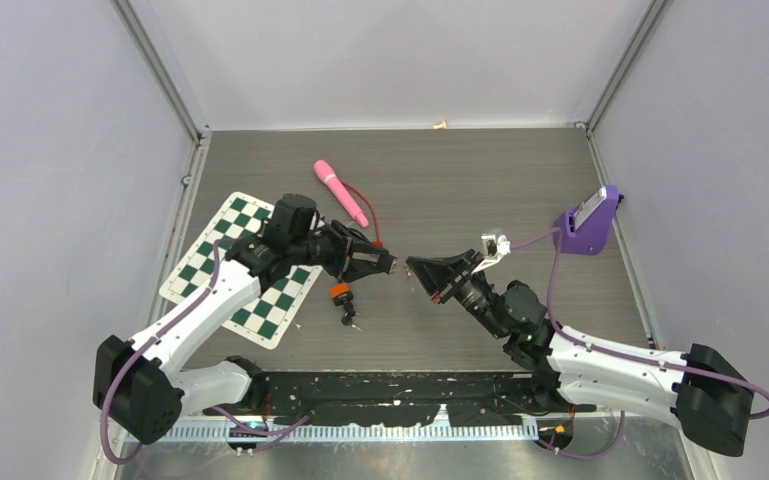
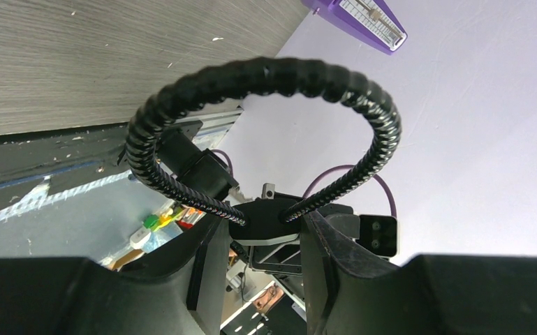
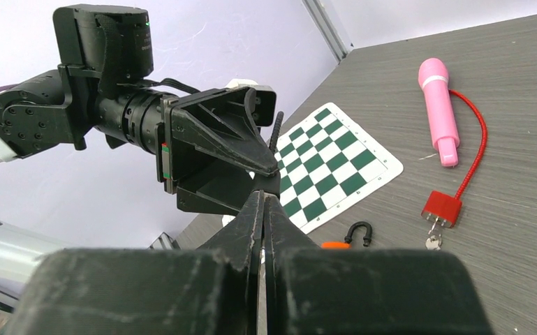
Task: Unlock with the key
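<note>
Just off the right edge of the chessboard mat, above the table, my two grippers meet nose to nose. The left gripper has the black cable lock up off the surface. Its wrist camera shows the ribbed loop arching out from between the fingers, which are narrowed on the lock's lower end, with both cable ends running down into the gap. I judge the loop to be closed, so the lock is not yet open.

The right gripper points at the left one's tip, very near, though I can't say whether they touch. Its fingers are pressed together with hardly a slit between them. The key is pinched in there, as a bit of its metal shows at the tips.

As I read it, the lock is lifted and presented. Inserting the key, turning it and freeing the cable are all left to do. No view shows me the keyhole.

On the table beside the mat's right edge lies a small orange padlock. Further off that side sits a red padlock, with what looks like a key beside it and a red cord running to a pink handle. Neither gripper touches these.
</note>
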Motion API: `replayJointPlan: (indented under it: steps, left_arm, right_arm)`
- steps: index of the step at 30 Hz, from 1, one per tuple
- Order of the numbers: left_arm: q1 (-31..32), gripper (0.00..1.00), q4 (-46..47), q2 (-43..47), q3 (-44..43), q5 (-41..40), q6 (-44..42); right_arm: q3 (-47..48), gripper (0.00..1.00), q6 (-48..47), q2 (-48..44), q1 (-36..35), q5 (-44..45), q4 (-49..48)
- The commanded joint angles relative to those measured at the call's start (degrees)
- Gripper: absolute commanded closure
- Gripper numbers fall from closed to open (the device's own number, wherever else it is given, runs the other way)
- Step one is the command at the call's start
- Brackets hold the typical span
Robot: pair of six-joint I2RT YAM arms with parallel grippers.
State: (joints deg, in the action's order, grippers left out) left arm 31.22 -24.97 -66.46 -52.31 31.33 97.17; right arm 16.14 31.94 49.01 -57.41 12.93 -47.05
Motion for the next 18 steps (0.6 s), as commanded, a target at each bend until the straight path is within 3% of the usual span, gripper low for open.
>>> replayJointPlan:
  steps: [1,18]
  left_arm:
    - [0.07,1.0,4.22,2.2,-0.83,1.72,0.73]
    - [0.12,1.0,4.73,2.8,-0.59,1.42,0.48]
  right_arm:
    - [1.92,0.95,0.99,0.9,-0.26,-0.33,-3.4]
    - [1.55,0.95,2.11,1.06,-0.28,0.92,-5.55]
